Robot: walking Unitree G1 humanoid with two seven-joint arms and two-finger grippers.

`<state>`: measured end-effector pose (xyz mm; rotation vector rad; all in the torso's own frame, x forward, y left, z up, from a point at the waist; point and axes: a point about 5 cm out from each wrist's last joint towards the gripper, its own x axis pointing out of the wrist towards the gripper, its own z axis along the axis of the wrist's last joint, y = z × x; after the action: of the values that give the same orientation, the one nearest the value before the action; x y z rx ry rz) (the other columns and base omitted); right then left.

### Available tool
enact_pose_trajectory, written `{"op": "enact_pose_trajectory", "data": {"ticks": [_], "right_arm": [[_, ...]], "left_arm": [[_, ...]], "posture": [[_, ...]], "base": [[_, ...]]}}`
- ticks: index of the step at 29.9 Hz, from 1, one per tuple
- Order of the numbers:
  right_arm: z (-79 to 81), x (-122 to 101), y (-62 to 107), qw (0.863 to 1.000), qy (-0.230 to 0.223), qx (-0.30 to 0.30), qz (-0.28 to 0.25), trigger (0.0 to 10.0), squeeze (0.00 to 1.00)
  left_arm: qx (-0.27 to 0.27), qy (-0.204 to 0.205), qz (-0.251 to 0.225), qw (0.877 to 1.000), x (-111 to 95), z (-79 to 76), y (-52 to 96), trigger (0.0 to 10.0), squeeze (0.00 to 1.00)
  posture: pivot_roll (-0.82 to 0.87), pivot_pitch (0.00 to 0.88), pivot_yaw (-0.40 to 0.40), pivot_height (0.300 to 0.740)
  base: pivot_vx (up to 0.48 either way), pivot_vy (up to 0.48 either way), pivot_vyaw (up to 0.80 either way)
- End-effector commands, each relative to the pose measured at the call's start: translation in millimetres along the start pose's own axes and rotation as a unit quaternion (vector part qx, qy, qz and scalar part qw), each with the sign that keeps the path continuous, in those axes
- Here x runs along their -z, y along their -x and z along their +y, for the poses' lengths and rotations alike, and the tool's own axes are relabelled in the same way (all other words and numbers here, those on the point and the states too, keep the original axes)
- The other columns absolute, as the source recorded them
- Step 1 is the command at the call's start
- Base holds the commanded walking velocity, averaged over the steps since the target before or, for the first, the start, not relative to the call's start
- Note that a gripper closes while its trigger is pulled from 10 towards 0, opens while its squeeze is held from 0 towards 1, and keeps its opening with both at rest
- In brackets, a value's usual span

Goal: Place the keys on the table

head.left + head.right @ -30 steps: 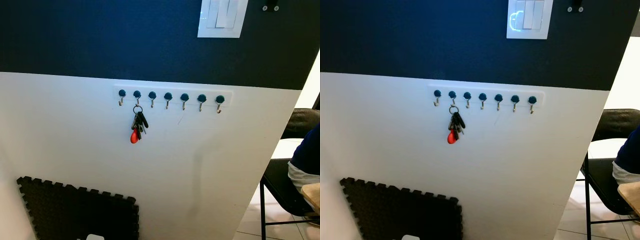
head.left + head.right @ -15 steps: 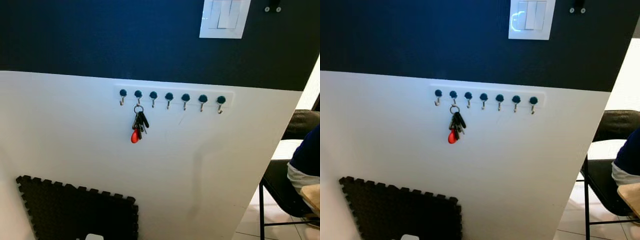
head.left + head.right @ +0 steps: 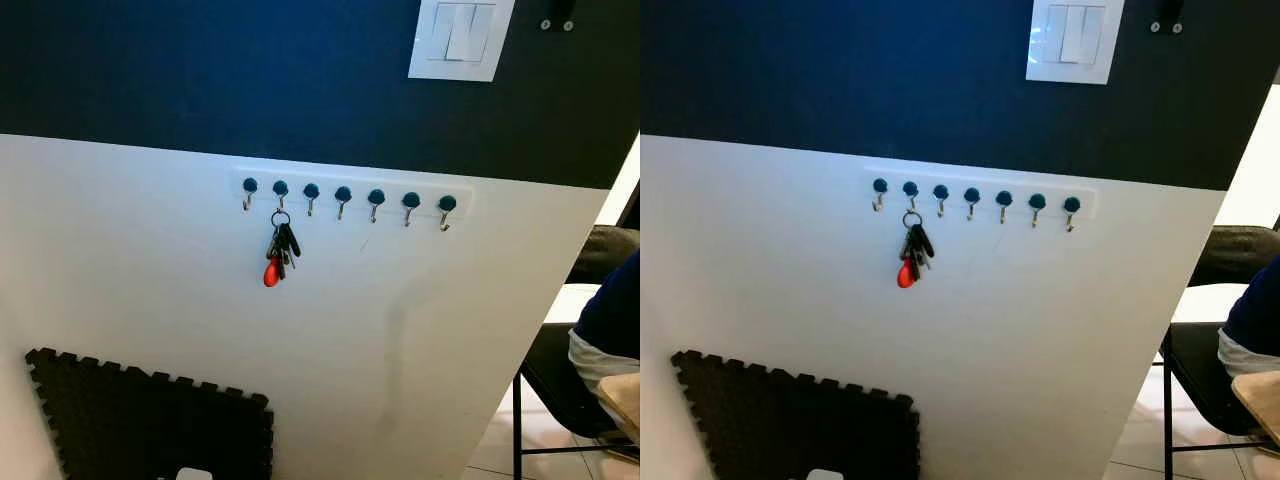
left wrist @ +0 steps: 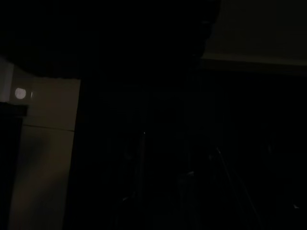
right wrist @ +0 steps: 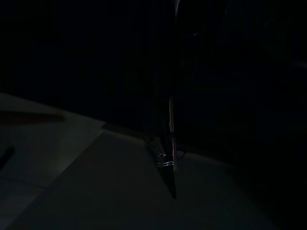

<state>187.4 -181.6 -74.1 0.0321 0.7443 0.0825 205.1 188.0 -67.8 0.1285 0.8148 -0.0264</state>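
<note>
A bunch of keys (image 3: 279, 252) with a red fob hangs from the second hook from the left on a white hook rail (image 3: 350, 196) fixed to the wall. The rail carries several blue-knobbed hooks and sits just below the line where the wall turns from dark blue to white. Both wrist views are very dark. The right wrist view shows a thin dark upright edge (image 5: 171, 143) above a dim floor.
A white light switch (image 3: 461, 38) sits high on the dark wall. A black foam mat (image 3: 150, 425) leans against the wall at the lower left. At the right edge are a black chair (image 3: 560, 390), a seated person's sleeve (image 3: 608, 330) and a wooden table corner (image 3: 625, 395).
The whole picture has shifted a little: the rail and keys sit slightly further right and the switch lower. This is camera motion. The keys still hang on the same hook.
</note>
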Motion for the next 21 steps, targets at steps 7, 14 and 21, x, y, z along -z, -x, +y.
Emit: {"op": "enact_pose_trajectory", "data": {"ticks": [7,14,21], "right_arm": [[1.8,3.2,0.8,1.000,-0.004,0.003,0.003,10.0,0.00],[0.8,3.9,1.3,1.000,-0.004,0.005,0.004,10.0,0.00],[1.4,4.5,1.4,1.000,-0.005,0.006,0.004,10.0,0.00]], "left_arm": [[0.009,0.003,0.001,1.000,-0.2,-2.2,-0.4,10.0,0.06],[0.013,0.007,-0.004,1.000,-3.1,-3.1,-1.0,10.0,0.05],[0.016,0.007,-0.004,1.000,-2.6,-3.5,-0.8,10.0,0.05]], "posture": [[0.04,0.027,0.002,0.740],[0.05,0.026,0.002,0.740],[0.05,0.028,0.003,0.740]], "base": [[0.000,0.000,0.00],[-0.327,0.000,0.00],[-0.408,0.000,0.00]]}}
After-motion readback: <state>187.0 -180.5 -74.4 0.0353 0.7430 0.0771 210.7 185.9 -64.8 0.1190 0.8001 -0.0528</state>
